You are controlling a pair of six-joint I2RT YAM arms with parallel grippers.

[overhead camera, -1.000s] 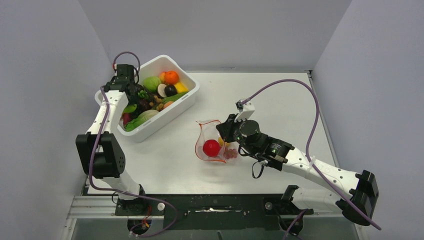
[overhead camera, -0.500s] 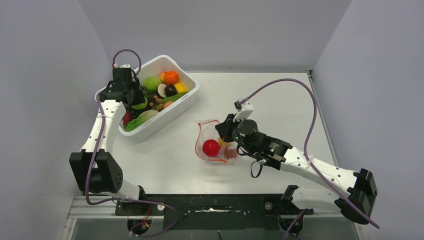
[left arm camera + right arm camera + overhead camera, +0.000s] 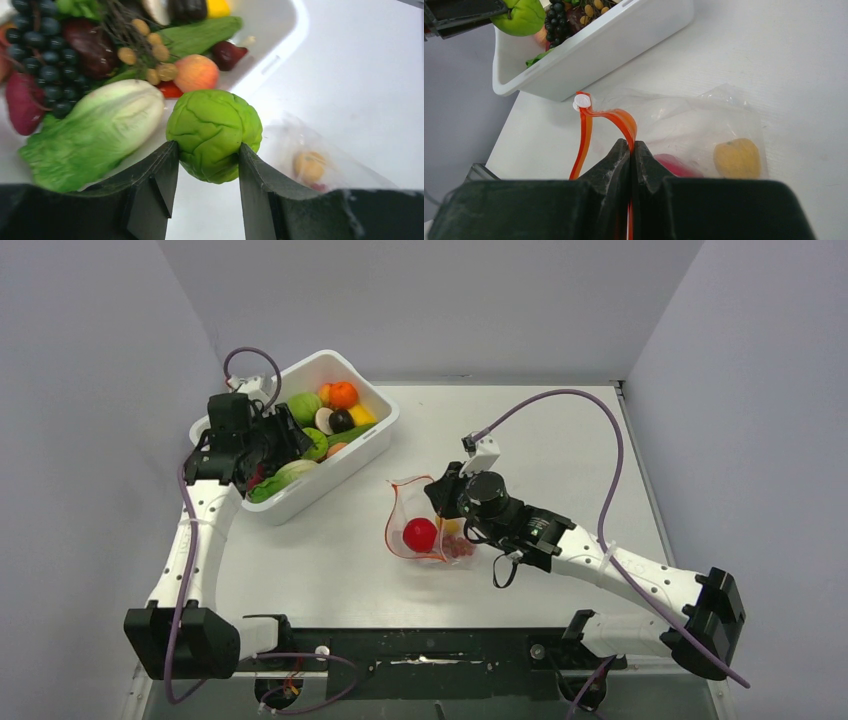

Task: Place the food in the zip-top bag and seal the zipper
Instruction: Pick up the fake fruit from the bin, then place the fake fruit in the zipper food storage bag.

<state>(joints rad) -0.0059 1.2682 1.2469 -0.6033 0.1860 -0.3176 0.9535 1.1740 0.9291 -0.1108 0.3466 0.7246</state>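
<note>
Zip-top bag (image 3: 408, 505) lies on the surface (image 3: 560, 440) directly at the right gripper (image 3: 630, 150), whose jaws are pressed together on the zipper (image 3: 583, 135), holding the mouth up and gaping, unsealed. Inside, counted from above: one red piece (image 3: 419, 535), one yellow piece (image 3: 736, 157), one small pinkish cluster (image 3: 461, 548). Left gripper (image 3: 207, 150) pinches one green leafy ball (image 3: 214, 125) just above the one white bin (image 3: 372, 432), well apart from the bag. Remaining, I judge: carry it across, drop it in, seal.
</note>
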